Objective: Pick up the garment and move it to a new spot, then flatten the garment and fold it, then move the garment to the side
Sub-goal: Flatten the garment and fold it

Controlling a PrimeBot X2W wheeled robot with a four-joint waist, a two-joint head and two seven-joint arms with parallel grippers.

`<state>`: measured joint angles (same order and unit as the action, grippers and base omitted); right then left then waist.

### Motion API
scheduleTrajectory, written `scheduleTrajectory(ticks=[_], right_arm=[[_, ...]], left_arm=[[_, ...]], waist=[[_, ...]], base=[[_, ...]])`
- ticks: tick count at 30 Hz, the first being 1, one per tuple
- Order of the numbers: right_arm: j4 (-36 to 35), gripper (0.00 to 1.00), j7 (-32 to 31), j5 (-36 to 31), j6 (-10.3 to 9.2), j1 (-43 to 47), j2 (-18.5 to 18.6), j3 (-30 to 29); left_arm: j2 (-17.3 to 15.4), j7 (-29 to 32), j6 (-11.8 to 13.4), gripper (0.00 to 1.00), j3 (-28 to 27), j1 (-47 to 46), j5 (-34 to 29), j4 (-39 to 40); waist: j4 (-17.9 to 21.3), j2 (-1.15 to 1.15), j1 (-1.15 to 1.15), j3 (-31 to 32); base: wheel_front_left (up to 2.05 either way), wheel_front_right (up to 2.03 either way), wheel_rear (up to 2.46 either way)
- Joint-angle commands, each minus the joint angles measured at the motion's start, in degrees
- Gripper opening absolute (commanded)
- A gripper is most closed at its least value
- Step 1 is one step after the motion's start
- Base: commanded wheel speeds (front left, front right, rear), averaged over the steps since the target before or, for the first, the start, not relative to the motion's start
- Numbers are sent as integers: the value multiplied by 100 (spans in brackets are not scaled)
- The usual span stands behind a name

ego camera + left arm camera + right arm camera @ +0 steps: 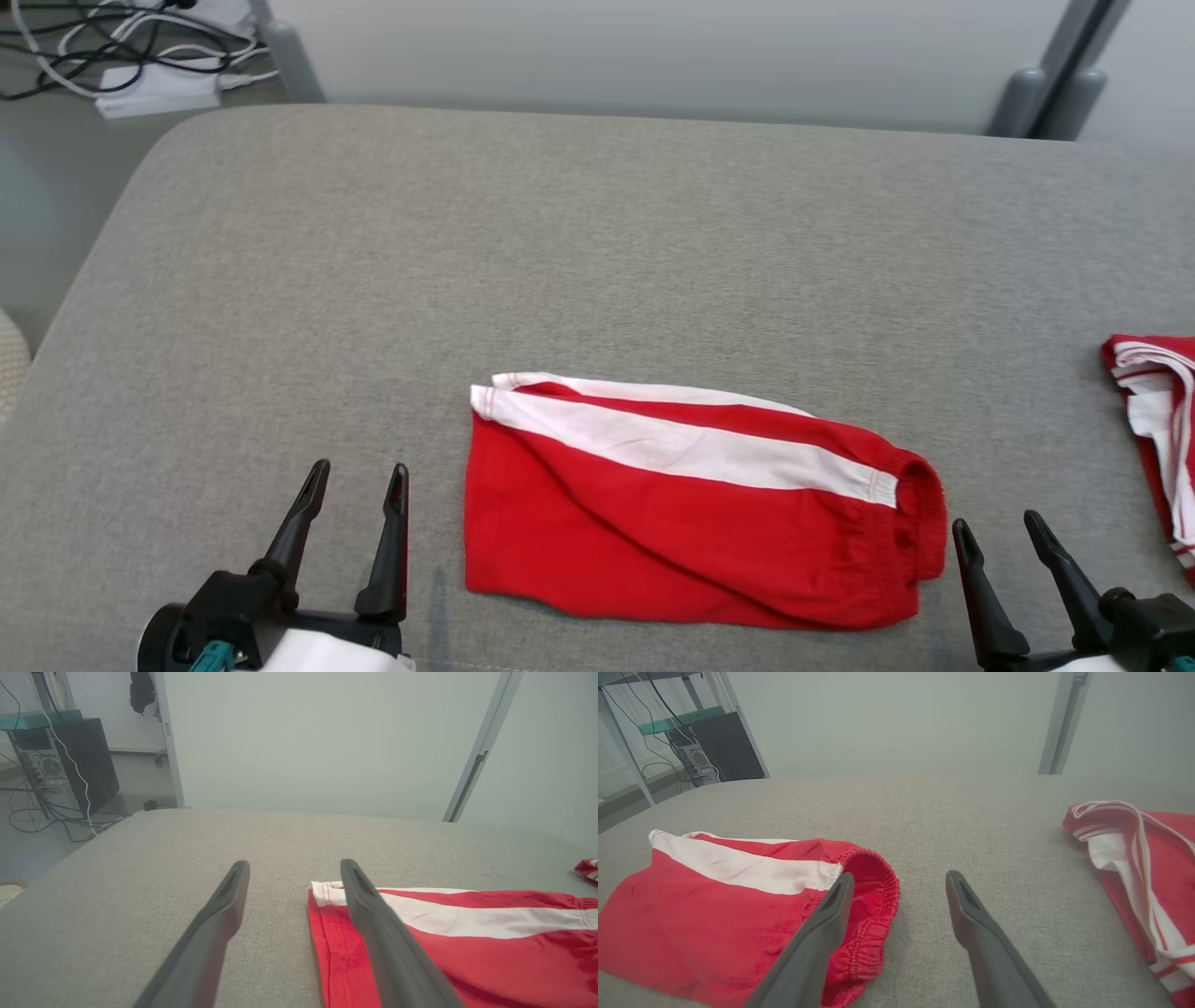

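Observation:
The garment [691, 509] is a pair of red shorts with a white side stripe, lying folded in half on the grey cushioned surface [597, 243], waistband to the right. It also appears in the left wrist view [467, 938] and the right wrist view [728, 905]. My left gripper [359, 485] rests open just left of the garment's leg hem, with nothing between its fingers [219, 919]. Just right of the elastic waistband, my right gripper [999, 527] also stands open and empty, its fingers [971, 914] above bare fabric.
A second red and white garment [1158, 429] lies at the right edge of the surface, also in the right wrist view [1139, 868]. Cables and a power strip [159, 89] lie on the floor beyond the far left corner. Grey posts [1055, 84] stand behind.

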<state>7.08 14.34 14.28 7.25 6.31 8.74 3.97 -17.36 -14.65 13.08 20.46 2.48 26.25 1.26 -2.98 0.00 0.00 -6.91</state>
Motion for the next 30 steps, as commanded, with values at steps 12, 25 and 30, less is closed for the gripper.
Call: scheduleTrajectory(ticks=[12, 25, 30], right_arm=[[1255, 100, 65, 721, 24, -601, 302, 724], [1491, 0, 65, 1307, 24, -798, 354, 885], [1444, 0, 65, 1600, 24, -697, 419, 316]], left_arm=[[348, -35, -393, 100, -194, -660, -263, -141], [553, -35, -645, 100, -489, -697, -484, -211], [598, -35, -739, 100, -559, -678, -556, -223]], waist=[[-590, 0, 0, -321], [-464, 0, 0, -423], [-334, 0, 0, -452]], base=[[0, 0, 0], [0, 0, 0], [0, 0, 0]])
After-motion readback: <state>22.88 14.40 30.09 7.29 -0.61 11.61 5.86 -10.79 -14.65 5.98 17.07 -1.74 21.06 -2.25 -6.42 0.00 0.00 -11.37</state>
